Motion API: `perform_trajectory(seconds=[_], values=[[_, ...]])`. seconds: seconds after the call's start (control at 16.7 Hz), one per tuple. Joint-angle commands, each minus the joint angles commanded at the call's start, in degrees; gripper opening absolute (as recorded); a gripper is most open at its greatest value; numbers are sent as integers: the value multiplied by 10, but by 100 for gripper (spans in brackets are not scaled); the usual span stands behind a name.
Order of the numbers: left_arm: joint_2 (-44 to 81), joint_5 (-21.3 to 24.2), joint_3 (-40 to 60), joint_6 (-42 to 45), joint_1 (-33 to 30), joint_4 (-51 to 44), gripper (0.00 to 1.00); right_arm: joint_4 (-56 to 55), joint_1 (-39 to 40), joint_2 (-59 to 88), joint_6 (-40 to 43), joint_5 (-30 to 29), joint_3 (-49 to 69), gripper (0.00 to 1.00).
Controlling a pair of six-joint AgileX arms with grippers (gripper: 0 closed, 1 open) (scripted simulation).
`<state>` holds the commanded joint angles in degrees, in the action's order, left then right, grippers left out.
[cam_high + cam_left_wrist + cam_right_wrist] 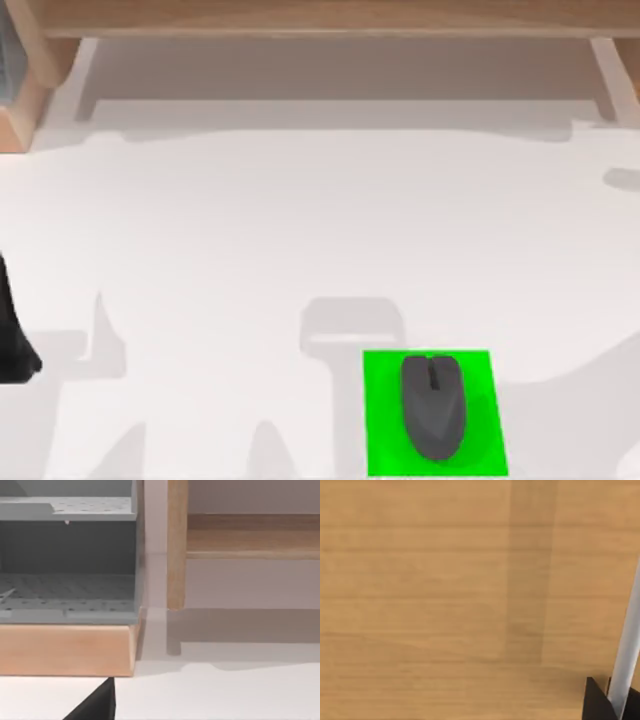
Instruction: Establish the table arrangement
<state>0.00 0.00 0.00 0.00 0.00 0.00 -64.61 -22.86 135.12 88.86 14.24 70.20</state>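
The wide plain white matte desk (pixel 250 230) runs left-right, with a light wooden frame (pixel 330 18) along its far edge. A dark grey computer mouse (pixel 433 405) lies lengthwise front-to-back on a bright green square pad (pixel 385 440). I cannot tell either end effector's state.

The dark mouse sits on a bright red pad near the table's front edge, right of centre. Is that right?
Not quite: the pad is bright green, not red, as the top view shows. The dark mouse does sit on it, near the front edge of the table, right of centre.

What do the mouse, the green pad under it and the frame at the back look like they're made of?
The mouse looks like dark grey matte plastic, with only soft shading. The green pad is flat, saturated and without sheen, perhaps rubber or fabric. The frame looks like light unvarnished wood, with faint grain lines.
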Motion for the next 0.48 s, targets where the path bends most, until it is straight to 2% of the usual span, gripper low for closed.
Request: perform_trajectory(seconds=[0.48], values=[[0,0,0,0,0,0,100,0,0,0,0,0,0,60]])
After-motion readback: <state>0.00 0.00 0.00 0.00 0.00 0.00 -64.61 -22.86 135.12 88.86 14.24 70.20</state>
